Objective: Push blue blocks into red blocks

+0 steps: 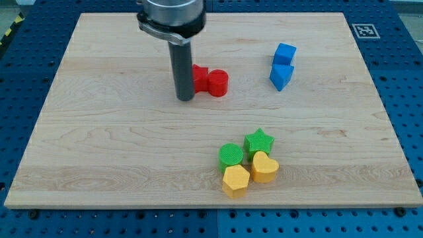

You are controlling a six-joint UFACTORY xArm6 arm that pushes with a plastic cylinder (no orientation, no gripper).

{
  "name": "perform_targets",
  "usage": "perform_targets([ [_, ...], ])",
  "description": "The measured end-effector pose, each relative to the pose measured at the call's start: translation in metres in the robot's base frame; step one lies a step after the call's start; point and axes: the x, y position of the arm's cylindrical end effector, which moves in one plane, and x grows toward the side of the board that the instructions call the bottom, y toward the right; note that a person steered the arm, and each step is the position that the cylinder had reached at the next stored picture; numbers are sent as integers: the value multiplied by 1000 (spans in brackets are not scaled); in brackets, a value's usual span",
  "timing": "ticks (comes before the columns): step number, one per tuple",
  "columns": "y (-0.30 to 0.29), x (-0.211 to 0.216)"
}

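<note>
Resting on the wooden board [99,139], my tip [186,99] sits just left of the two red blocks [210,81].

No gripper here, only the bare rod; whether it touches the nearer red block is hard to tell. Two blue blocks [283,66] stand one behind the other in the view, well to the right. Near the bottom cluster a green star [259,140], green round block [230,155], yellow heart [265,166] and yellow hexagon [235,180].

One camera only — it looks down at a slant from the near edge of the wooden board [99,165]; the whole board fits in; nothing sits close up.
</note>
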Motion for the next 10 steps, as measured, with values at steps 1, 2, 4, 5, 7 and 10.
perform_targets([
  [1, 47, 19],
  [2, 123, 25],
  [4, 250, -38],
  [5, 249, -39],
  [7, 207, -53],
  [10, 143, -49],
])
